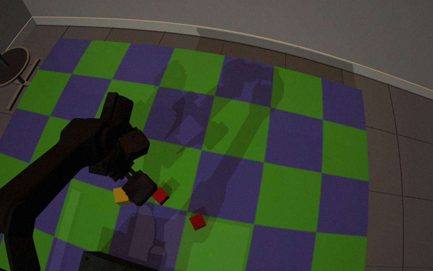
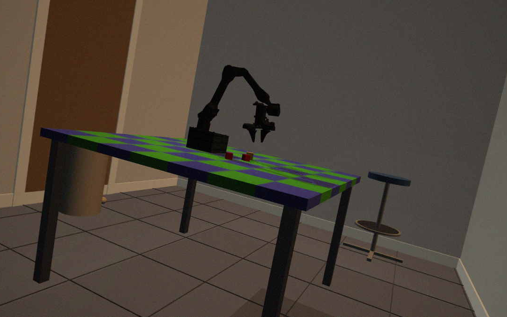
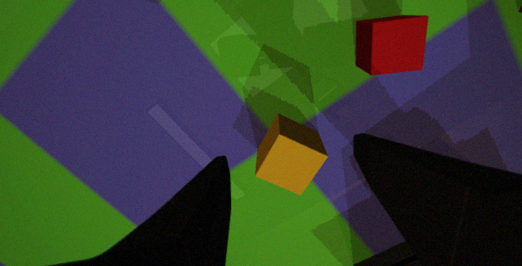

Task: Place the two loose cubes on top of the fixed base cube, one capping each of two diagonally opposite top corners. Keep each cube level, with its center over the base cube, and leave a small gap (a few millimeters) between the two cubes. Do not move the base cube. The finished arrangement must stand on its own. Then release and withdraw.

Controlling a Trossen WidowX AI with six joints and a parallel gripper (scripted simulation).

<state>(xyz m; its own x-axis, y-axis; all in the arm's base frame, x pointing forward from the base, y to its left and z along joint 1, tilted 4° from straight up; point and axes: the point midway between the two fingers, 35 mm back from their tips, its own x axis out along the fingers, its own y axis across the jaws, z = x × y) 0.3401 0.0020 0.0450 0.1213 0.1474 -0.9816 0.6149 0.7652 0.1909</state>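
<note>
An orange-yellow cube sits on the checkered table, its right part hidden by the gripper in the top view. A red cube sits near it, turned at an angle, with a gap between them. The second red cube sits farther off, nearer the arm's base; only a sliver shows at the wrist view's right edge. Nothing is stacked. My gripper is open and empty, pointing down above the cubes. In the wrist view the orange-yellow cube shows between its fingertips, below them.
The arm's dark base box stands on the green and purple checkered table. A stool stands on the floor beyond the table. Dark arm shadows fall across the squares around the cubes.
</note>
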